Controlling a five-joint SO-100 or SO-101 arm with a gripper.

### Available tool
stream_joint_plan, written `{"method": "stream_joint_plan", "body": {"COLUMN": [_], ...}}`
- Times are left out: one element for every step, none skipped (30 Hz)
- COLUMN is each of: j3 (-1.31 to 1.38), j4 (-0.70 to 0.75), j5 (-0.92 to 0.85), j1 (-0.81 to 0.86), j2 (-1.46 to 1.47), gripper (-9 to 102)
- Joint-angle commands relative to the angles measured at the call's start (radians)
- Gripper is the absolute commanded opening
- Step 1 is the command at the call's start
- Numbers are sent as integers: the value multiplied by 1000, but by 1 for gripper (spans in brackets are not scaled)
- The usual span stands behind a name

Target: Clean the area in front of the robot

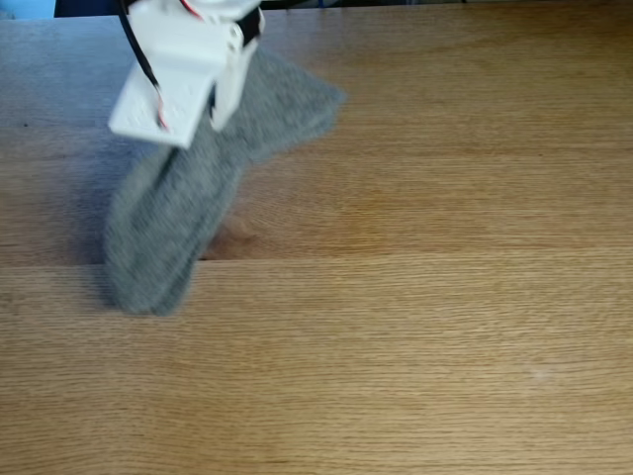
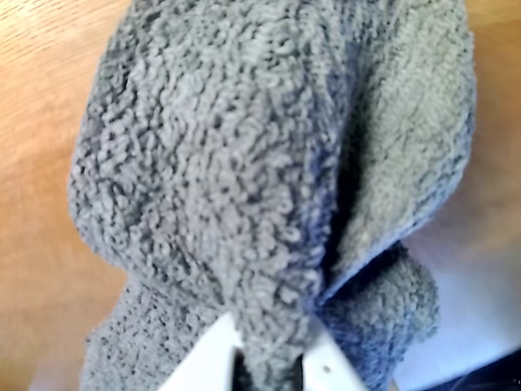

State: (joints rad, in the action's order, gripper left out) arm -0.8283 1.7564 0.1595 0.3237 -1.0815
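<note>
Your wrist view shows the fingers [image 2: 269, 362] clenched on the grey sock [image 2: 269, 163]; only the fixed view shows it trailing across the desk [image 1: 425, 346].

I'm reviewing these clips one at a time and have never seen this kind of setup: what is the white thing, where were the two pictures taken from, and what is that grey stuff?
The white thing is a small robot arm of printed plastic plates with thin wires. The fixed view looks down at the oak tabletop from a still camera. The wrist view comes from a camera riding on the arm, so it looks along the gripper. The grey stuff is a terry sock. In the wrist view the two white fingertips pinch a fold of it. The sock trails down to the wood.
</note>
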Motion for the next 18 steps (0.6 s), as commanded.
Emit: {"method": "stream_joint_plan", "body": {"j3": [14, -14, -54, -103, -163, -229, -302, -377, -457, -535, -618, -695, -775, -850, -927, -996, -1065, -1124], "j4": [89, 87, 71, 43, 6, -43, -97, -160, -221, -287, -354, -413, -474, -537, -606, -676, -750, -816], "j5": [-38, -48, -57, -67, -81, -95, -115, -130, -147, -164, -178, -195, -213, -233, -253, -276, -298, -321], "j1": [170, 206, 239, 272, 301, 328, 354, 379, 400, 417, 433, 446, 456, 465, 474, 483, 492, 500], "j2": [-229, -238, -244, -252, -259, -267, -276, -288, -301, -314, -328, -339, -348, -359, -364, -368, -374, -379], "gripper": [0, 0, 0, 0, 0, 0, 0, 0, 0, 0, 0, 0, 0, 0, 0, 0, 0, 0]}}
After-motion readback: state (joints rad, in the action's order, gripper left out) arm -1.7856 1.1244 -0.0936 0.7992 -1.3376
